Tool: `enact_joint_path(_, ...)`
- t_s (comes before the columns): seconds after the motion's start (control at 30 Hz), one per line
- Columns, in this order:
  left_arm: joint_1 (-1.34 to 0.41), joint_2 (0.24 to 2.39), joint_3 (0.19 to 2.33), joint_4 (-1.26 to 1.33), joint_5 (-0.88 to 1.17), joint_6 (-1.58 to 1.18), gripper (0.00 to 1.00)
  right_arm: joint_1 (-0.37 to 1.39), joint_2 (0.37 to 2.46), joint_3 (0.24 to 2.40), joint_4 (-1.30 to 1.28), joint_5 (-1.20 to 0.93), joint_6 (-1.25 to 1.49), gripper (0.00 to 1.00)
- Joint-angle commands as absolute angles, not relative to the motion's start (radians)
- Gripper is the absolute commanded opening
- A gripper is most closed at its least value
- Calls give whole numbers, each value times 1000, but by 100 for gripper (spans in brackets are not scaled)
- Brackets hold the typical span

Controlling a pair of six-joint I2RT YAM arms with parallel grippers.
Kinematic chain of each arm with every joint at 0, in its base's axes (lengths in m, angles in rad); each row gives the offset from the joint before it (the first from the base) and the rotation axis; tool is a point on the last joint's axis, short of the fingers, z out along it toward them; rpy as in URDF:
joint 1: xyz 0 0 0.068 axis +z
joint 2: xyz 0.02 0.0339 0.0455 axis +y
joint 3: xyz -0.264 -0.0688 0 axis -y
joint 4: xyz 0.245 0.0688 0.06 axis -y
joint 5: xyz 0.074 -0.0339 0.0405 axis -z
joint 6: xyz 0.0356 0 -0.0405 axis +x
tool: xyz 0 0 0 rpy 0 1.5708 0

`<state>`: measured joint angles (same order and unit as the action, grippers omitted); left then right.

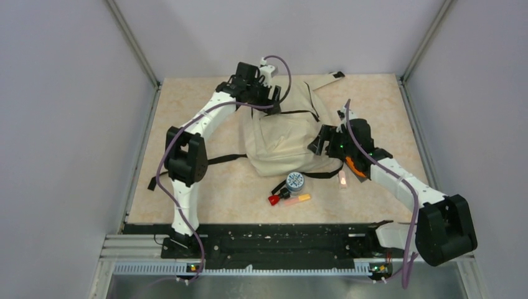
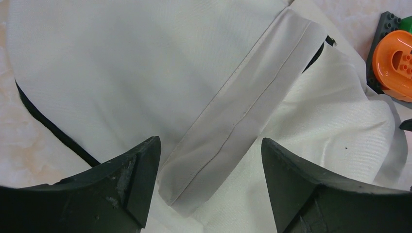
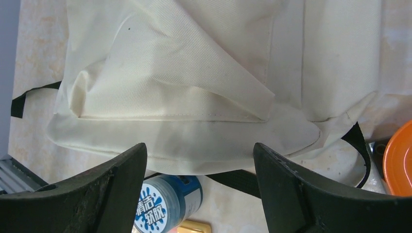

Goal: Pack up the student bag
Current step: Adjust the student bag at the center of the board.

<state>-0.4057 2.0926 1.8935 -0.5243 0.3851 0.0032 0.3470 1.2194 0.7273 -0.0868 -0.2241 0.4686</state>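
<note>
Worktop [image 1: 187, 199]: beige, marbled, closed in by grey panels on three sides. There is open room to the left of the bag and along the near edge.

The student bag [image 1: 283, 134] lies at mid-worktop, towards the far side, between the two arms. It is cream woven canvas, soft and crumpled into folds, with black zipper lines. A thin black strap [image 1: 227, 159] trails off to the left.

The left pincer [image 2: 210, 141] hangs over the bag's far part with jaws spread wide and grips nothing. A flat, stitched flap of the bag's cloth runs diagonally beneath the gap.

The right pincer [image 3: 199, 145] sits at the bag's right side, also spread wide and holding nothing.

A round blue-labelled jar [image 1: 294, 182] sits just beside the bag's near seam, with a red-capped tube [image 1: 288, 199] beside it. An orange plastic block [image 2: 396, 63] lies by the bag's right side.
</note>
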Motion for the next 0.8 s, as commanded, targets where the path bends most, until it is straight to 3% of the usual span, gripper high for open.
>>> enact_joint_path(0.0,-410,2099,1952,-541,403,3,79,359,1234,722,-35,-195,476,79)
enact_joint_path(0.07,-414,2106,1963,-550,399,4,78,360,1242,716,-28,-193,477,79)
enact_joint_path(0.23,-420,2141,2020,-598,381,4,63,364,1257,706,-7,-184,482,79)
enact_joint_path(0.5,-447,2168,2091,-696,303,18,59,372,1275,687,30,-181,490,79)
enact_joint_path(0.7,-462,2162,2082,-715,320,54,51,373,1274,673,40,-171,490,79)
enact_joint_path(0.77,-464,2157,2080,-715,331,62,56,373,1274,662,48,-162,490,79)
